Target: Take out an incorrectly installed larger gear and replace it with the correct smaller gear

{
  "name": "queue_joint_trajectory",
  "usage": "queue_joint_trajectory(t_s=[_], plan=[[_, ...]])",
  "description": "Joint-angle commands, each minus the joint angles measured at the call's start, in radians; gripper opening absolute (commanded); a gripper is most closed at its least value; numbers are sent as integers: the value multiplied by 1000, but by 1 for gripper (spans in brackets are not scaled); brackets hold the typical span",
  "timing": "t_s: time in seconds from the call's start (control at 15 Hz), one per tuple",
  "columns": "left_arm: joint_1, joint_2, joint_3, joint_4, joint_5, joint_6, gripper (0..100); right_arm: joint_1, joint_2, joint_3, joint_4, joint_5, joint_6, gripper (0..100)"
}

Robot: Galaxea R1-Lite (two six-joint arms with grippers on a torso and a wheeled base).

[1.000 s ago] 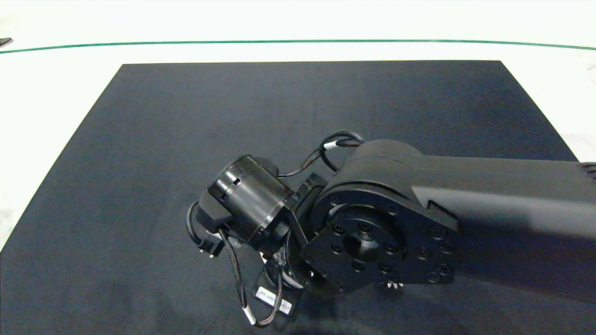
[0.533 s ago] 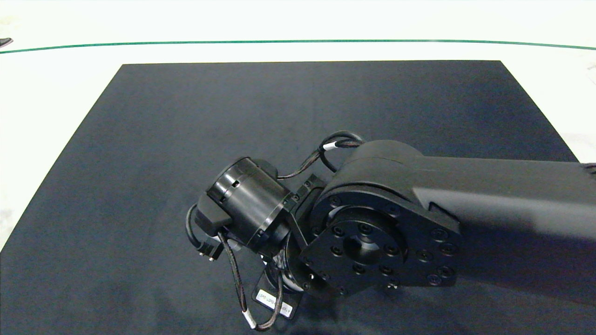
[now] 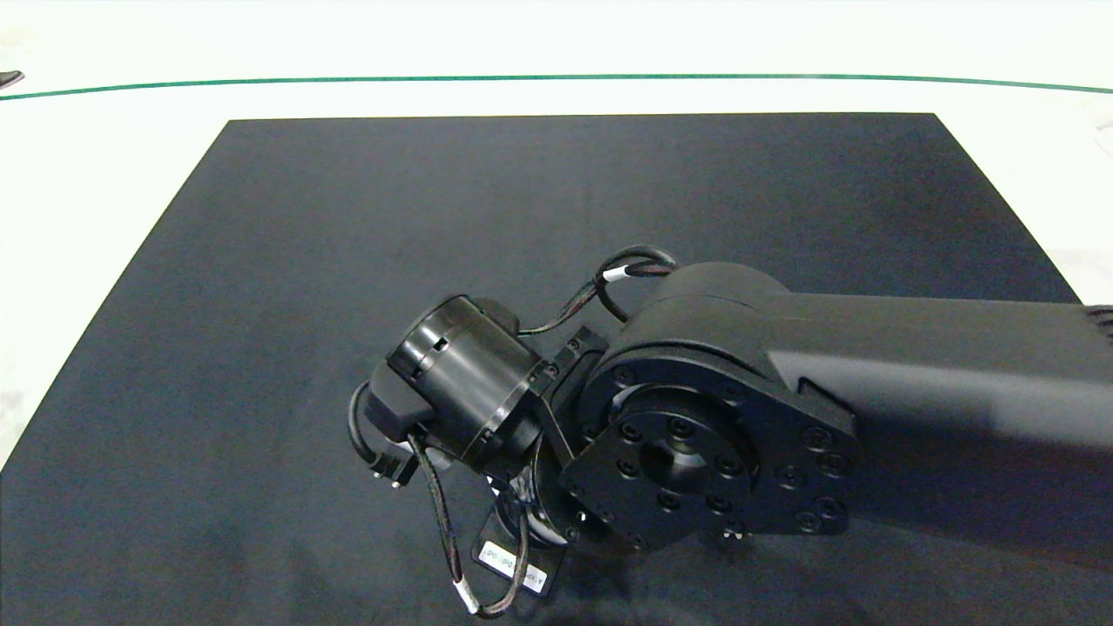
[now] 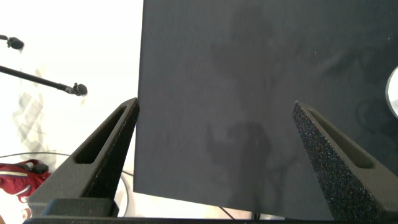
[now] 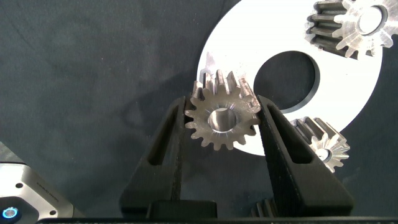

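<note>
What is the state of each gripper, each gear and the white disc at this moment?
Right gripper: shut on the smaller gear, above the white disc.
Smaller gear: clamped between the two fingers, centre hole facing the wrist camera.
Larger gear: lying free at the disc's rim, not gripped.
White disc: flat on the black mat, centre hole empty.
Left gripper: open, empty, over the mat's edge.

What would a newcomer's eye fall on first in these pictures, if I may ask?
Probably the right gripper, its fingers shut on a silver gear over the rim of a white ring plate. In the head view, the right arm hides that spot on the black mat.
</note>
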Motion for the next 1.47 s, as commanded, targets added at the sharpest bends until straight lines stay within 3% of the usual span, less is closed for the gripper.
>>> queue_joint_trajectory(t_s=[0.07,1.47], plan=[[0,-4,0,5,1,1,100,0,0,0,3,-2,-2,31],[0,-4,0,5,1,1,100,2,8,0,-9,-4,0,31]])
